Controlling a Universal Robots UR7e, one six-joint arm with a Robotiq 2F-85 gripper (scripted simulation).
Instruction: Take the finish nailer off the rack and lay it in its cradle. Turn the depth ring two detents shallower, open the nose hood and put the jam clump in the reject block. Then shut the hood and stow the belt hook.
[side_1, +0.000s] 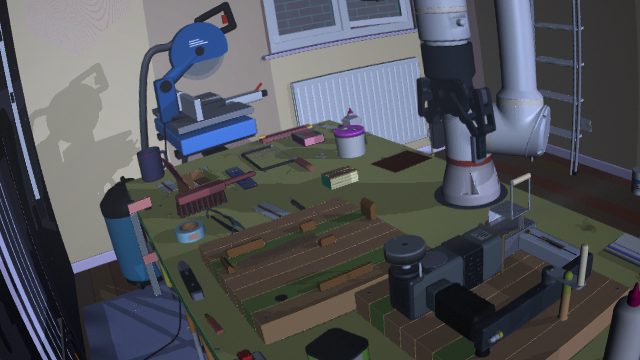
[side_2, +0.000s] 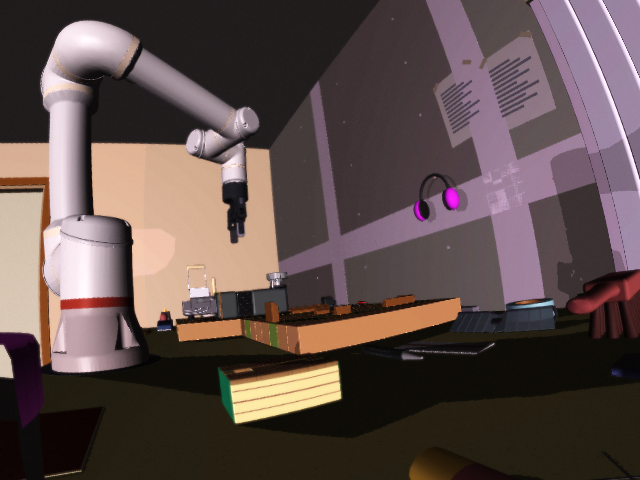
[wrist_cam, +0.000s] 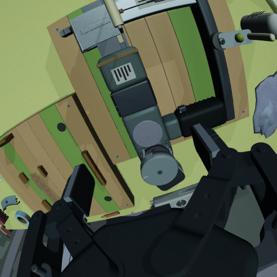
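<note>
The finish nailer (side_1: 465, 270) (wrist_cam: 134, 103) (side_2: 248, 302) is a dark grey tool lying across a slatted wooden rack at the bench's near right end. Its round depth ring (side_1: 405, 250) (wrist_cam: 159, 168) sits at one end. Its grey nose hood (side_1: 505, 212) (wrist_cam: 93, 33), with a wire loop standing above it, is at the other end. The black handle (side_1: 475, 312) (wrist_cam: 201, 116) juts sideways, and a belt hook (side_1: 570, 277) (wrist_cam: 240, 37) stands by a peg. A longer slatted cradle board (side_1: 300, 260) (wrist_cam: 59, 152) with wooden blocks lies to the left. My gripper (side_1: 457, 142) (side_2: 235, 235) (wrist_cam: 144, 160) hangs high above the nailer, open and empty.
A blue chop saw (side_1: 200, 95) stands at the bench's far left corner. A brush (side_1: 202, 195), tape roll (side_1: 190, 231), striped block (side_1: 340, 177) (side_2: 282, 390), purple-lidded tub (side_1: 349, 141) and a dark mat (side_1: 400, 161) are scattered on the bench. The arm's base (side_1: 467, 170) stands behind the nailer.
</note>
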